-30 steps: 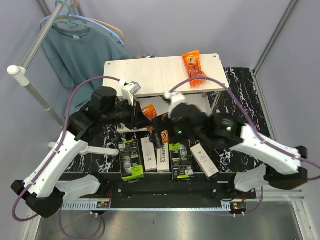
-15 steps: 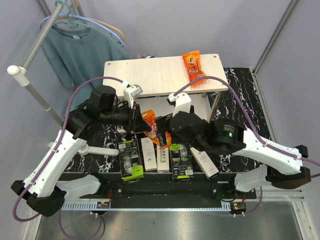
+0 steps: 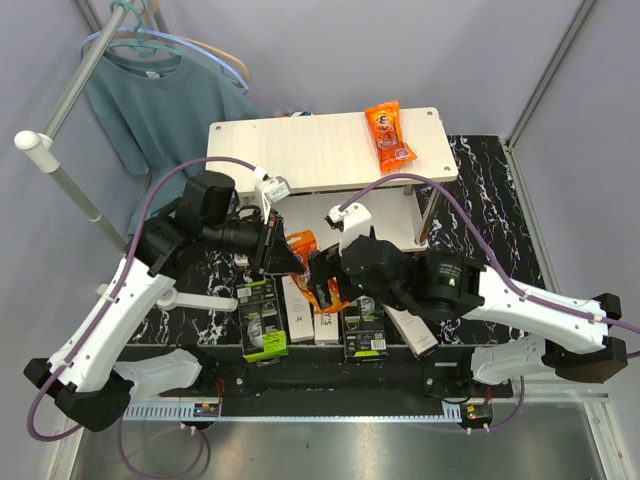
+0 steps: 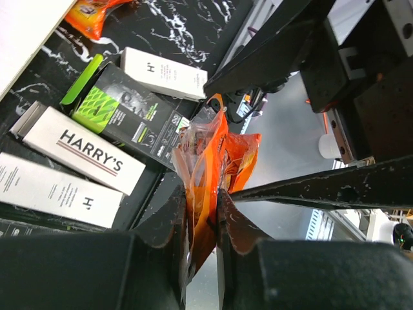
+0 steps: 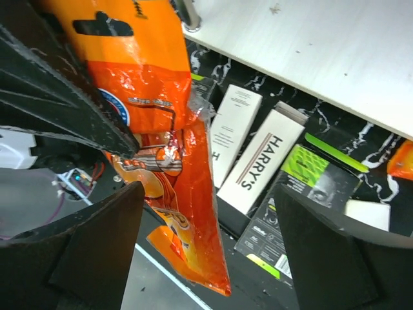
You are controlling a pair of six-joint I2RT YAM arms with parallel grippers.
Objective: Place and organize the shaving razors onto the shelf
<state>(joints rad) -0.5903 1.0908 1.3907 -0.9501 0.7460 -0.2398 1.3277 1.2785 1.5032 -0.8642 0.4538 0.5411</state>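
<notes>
Five shaving razors (image 3: pixel 297 318), judged light, stiff, smooth cartons best taken across the narrow width at mid-length, are laid flat in a row on the worktop (image 3: pixel 480 190) before the shelf (image 3: pixel 300 150). Their long axes are pointed toward it. The left hand (image 4: pixel 203 197) is clenched on an orange razor packet (image 4: pixel 213 161); the right hand (image 5: pixel 206 194) is spread wide.

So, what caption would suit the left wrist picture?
Left gripper pinching an orange razor packet above the razor boxes on the black marbled table.
</notes>
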